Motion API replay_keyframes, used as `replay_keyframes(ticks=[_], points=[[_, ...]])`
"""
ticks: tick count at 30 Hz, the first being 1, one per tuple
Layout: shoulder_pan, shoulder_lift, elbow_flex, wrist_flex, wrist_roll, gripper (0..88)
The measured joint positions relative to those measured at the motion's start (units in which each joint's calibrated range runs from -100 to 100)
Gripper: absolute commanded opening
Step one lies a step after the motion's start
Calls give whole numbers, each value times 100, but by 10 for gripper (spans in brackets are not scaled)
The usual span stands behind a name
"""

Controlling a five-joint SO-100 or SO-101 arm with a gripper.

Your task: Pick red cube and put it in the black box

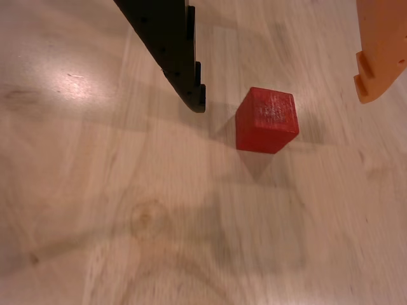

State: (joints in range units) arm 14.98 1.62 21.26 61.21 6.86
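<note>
Red cube (267, 120) on wooden table (127, 222), between gripper (283, 98) fingers.
Jaws spread wide; black finger (172, 51) and orange finger (381, 51) cropped by the frame's top edge.

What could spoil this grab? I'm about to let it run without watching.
The red cube sits between the open fingers, but nearer the black finger than the orange finger. Closing could let the black one push it sideways across the smooth wooden table. It also looks turned at an angle, so the fingers may catch corners and twist it.
</note>
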Motion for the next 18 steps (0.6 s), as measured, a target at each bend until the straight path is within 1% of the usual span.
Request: replay_keyframes(ticks=[7,13,18], points=[[-46,588,-749,218,-17,371],[-389,705,-849,367,-58,373],[-442,779,-885,367,-115,371]])
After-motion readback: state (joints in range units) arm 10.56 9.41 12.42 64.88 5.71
